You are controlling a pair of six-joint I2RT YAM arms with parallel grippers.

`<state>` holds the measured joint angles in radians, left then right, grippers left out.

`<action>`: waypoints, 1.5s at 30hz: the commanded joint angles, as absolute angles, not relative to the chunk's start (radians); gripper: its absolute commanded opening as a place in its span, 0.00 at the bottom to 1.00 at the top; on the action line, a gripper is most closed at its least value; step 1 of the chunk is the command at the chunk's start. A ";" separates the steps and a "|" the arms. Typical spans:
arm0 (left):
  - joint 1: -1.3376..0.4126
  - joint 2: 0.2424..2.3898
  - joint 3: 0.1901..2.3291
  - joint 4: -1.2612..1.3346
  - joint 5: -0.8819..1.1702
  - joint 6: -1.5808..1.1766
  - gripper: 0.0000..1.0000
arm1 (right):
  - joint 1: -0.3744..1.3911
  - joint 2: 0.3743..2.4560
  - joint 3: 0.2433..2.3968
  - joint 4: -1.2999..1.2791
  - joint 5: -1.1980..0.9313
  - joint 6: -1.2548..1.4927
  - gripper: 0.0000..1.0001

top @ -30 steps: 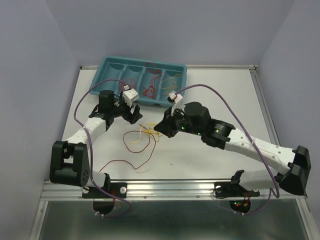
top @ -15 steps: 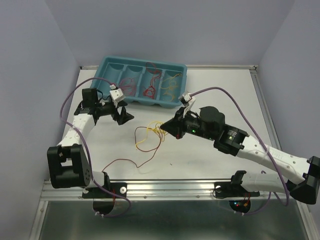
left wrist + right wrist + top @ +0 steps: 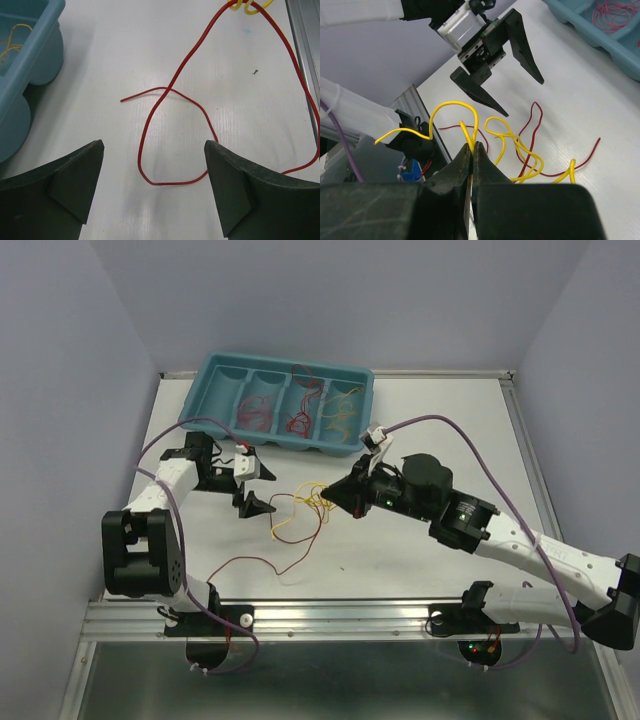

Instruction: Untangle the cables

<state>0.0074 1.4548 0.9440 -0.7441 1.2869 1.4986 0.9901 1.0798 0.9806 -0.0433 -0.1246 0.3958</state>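
Note:
Thin cables lie tangled mid-table: a curly yellow cable [image 3: 300, 496] and a red cable [image 3: 318, 525] looped through it, with the red tail [image 3: 255, 561] trailing toward the near edge. My right gripper [image 3: 330, 497] is shut on a yellow cable [image 3: 455, 105] loop, pinched at the fingertips [image 3: 471, 145]. My left gripper [image 3: 256, 486] stands open just left of the tangle, low over the table, with nothing in it. In the left wrist view the red cable [image 3: 159, 184] makes a loop on the table between the open fingers of the left gripper [image 3: 153, 145], untouched.
A teal compartment tray [image 3: 193, 400] at the back holds more red and yellow cables. Its corner shows in the left wrist view [image 3: 30, 50]. Purple arm cables arch over both arms. A metal rail runs along the table's near edge.
My left gripper swung from beside the tray down to the tangle, staying open. My right gripper drew the yellow cable slightly rightward early on, then held still.

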 commanded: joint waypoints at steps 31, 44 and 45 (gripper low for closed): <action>-0.278 1.456 0.827 -0.005 0.753 0.680 0.00 | 0.994 0.913 1.132 0.054 -0.155 0.416 0.00; -0.278 1.462 0.821 0.044 0.676 0.646 0.00 | 0.993 0.824 1.345 0.092 0.308 0.318 0.01; -0.279 1.460 0.819 0.044 0.680 0.646 0.00 | 0.994 0.836 1.356 0.089 0.339 0.321 0.01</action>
